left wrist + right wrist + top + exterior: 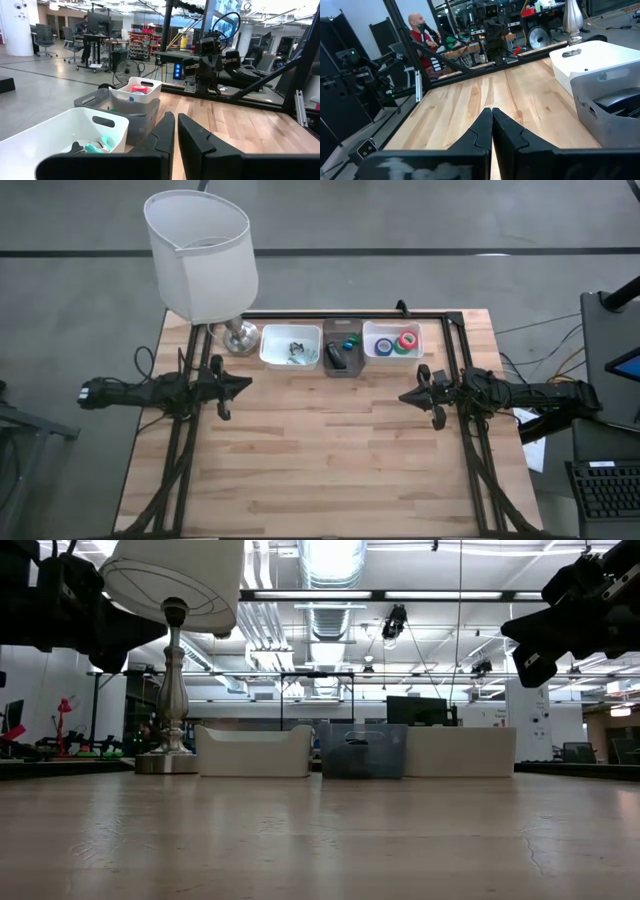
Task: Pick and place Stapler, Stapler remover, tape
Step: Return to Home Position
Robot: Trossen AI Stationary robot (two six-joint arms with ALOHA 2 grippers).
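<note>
Three small bins stand in a row at the table's far edge. The white bin on the left (290, 347) holds small claw-shaped staple removers (92, 147). The grey middle bin (343, 366) holds the black stapler (336, 358). The white bin on the right (392, 354) holds the blue, green and red tape rolls (400, 342), whose red roll (139, 89) also shows in the left wrist view. My left gripper (245, 385) hovers shut over the table's left part. My right gripper (405, 395) hovers shut over the right part. Both point toward the table's middle and are clear of the bins.
A lamp with a white shade (200, 255) stands on a silver base (238, 340) at the far left corner, beside the left bin. A black frame rail (350, 313) runs behind the bins. Bare wood (330, 450) lies between and in front of the arms. A person (420, 30) is beyond the table.
</note>
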